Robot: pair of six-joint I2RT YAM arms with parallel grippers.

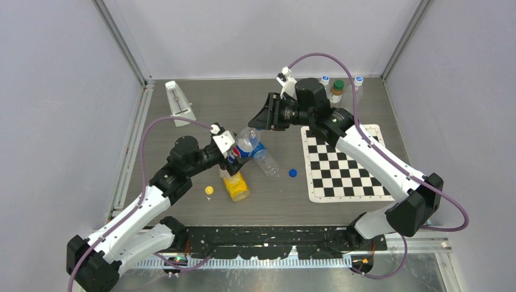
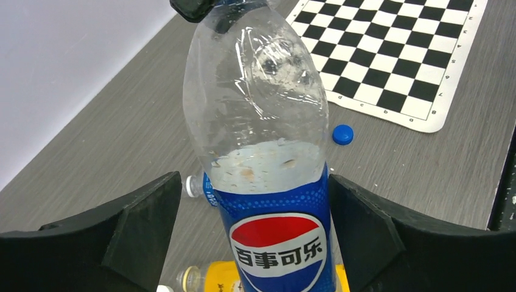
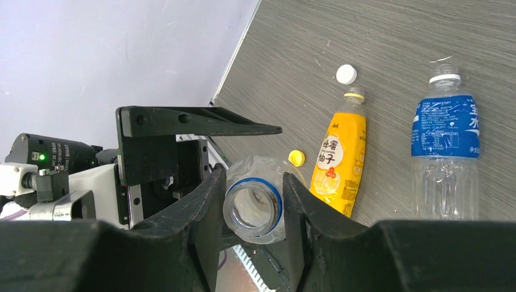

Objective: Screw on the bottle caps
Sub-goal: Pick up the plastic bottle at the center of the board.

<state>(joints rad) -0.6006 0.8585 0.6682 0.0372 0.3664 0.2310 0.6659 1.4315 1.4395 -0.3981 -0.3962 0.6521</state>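
Between the right hand's (image 3: pixel 254 182) fingers one Pepsi bottle (image 2: pixel 261 121) is gripped at its open neck; the left hand (image 2: pixel 254 182) flanks its body, grip unclear. Near both hands, three loose caps lie on the table (image 1: pixel 243 97): yellow cap (image 3: pixel 296 158), blue cap (image 2: pixel 342 134), white cap (image 3: pixel 346 73).

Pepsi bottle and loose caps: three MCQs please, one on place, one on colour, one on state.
1. Where is the blue cap?
A. screwed on a bottle
B. on the table beside the checkered mat
C. on the mat

2. What colour is the cap just off the yellow bottle's neck?
A. white
B. blue
C. green

3. The Pepsi bottle's mouth is:
A. capped
B. taped over
C. open

Answers:
1 B, the top view shows it on bare table just off the mat's edge.
2 A, the white cap lies by that neck.
3 C, the right wrist view looks into the bare mouth.
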